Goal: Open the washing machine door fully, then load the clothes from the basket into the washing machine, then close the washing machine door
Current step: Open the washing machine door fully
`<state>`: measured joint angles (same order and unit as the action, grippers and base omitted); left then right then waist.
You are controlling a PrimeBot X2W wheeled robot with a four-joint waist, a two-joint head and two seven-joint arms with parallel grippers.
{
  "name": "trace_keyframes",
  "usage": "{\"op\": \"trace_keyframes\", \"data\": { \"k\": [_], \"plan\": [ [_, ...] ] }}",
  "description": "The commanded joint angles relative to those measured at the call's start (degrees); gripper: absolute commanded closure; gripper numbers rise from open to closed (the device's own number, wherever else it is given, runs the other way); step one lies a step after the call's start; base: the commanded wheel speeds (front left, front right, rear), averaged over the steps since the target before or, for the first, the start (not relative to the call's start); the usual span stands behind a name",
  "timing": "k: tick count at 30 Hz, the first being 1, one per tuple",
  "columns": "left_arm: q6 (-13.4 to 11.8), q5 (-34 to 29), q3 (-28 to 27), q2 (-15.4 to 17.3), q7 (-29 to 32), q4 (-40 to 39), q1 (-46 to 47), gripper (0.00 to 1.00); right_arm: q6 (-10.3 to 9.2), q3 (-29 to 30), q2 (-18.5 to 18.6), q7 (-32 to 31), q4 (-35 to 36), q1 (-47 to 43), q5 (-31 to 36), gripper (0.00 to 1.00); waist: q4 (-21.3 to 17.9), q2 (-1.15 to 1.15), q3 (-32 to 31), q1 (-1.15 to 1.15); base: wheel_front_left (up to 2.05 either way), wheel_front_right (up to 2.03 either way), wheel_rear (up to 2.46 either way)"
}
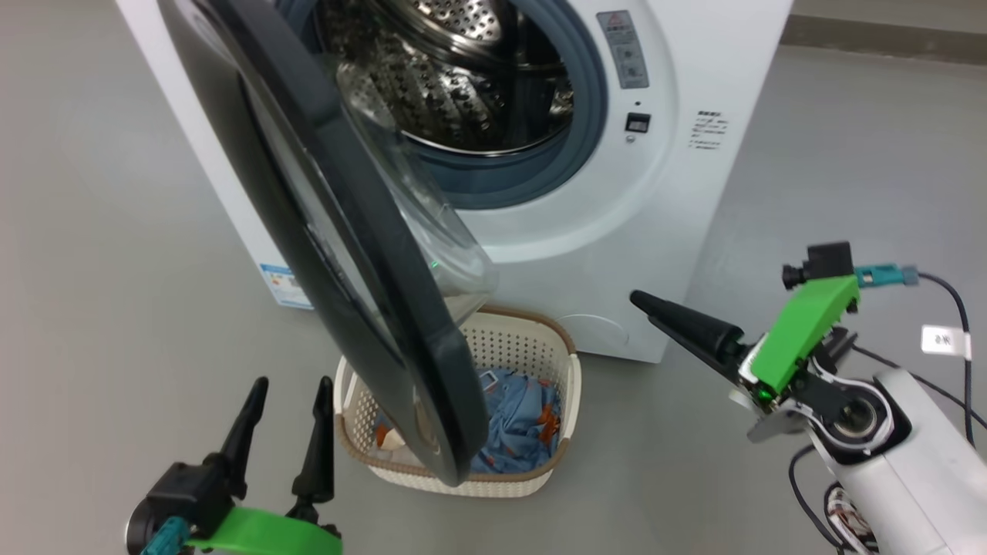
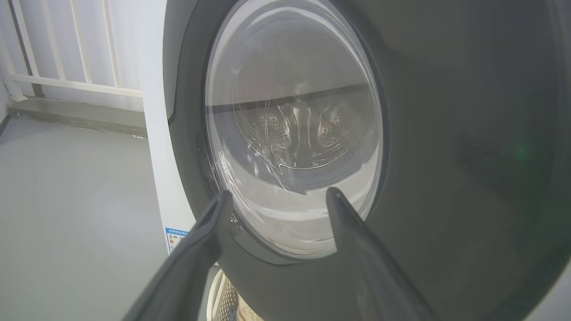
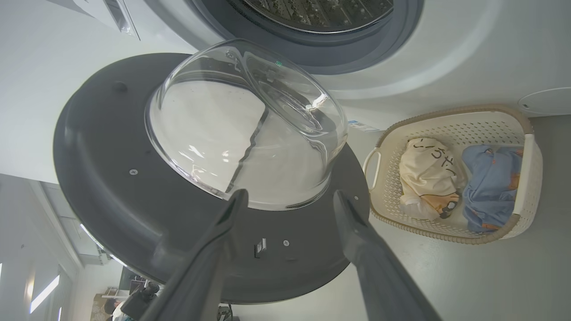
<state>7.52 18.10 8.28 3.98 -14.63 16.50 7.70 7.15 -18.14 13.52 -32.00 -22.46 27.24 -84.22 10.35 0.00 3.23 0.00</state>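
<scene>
The washing machine (image 1: 694, 193) stands ahead with its steel drum (image 1: 463, 69) exposed. The washing machine door (image 1: 370, 254) hangs partly open, edge-on to me, with its glass bowl (image 3: 232, 133) facing my right gripper. The basket (image 1: 532, 316) sits on the floor below the door's lower edge. The clothes lie in it: a cream garment (image 3: 428, 169) and a light blue one (image 3: 490, 187). My left gripper (image 1: 289, 393) is open before the door's glossy outer face (image 2: 446, 133). My right gripper (image 3: 290, 196) is open and holds nothing, pointing at the door's dark grey inner face (image 3: 111, 178), apart from it.
Grey floor (image 1: 833, 154) spreads on both sides of the machine. A blue label (image 1: 281, 285) marks the machine's lower front. A white railing (image 2: 67, 53) stands beyond the machine's side. Cables (image 1: 956, 308) trail from my right wrist.
</scene>
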Motion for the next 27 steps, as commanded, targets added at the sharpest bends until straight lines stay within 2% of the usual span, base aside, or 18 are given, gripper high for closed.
{"op": "trace_keyframes", "data": {
  "k": [1, 11, 27],
  "plan": [
    [-0.03, 0.26, -2.37, 0.88, -0.37, -0.95, -0.37, 0.0, 0.34, -0.35, 0.62, 1.59, 1.33, -0.9, 0.87, 0.0, -1.32, 0.0, -1.07, 0.0, 0.0, 0.0, 0.0],
    [-0.03, -0.03, -4.99, 1.18, -0.37, -1.29, -2.28, 0.0, 0.34, -3.33, 4.97, 11.32, 1.77, -5.86, 3.93, 0.0, -4.2, 0.0, -2.36, 0.0, 0.0, 0.0, 0.0],
    [-0.03, -0.27, -7.05, 0.82, -0.37, -1.53, -2.79, 0.0, 0.34, -11.03, 9.48, 33.42, 2.67, -11.95, 7.83, 0.0, -6.13, 0.0, -2.84, 0.0, 0.0, 0.0, 0.0]
  ]
}}
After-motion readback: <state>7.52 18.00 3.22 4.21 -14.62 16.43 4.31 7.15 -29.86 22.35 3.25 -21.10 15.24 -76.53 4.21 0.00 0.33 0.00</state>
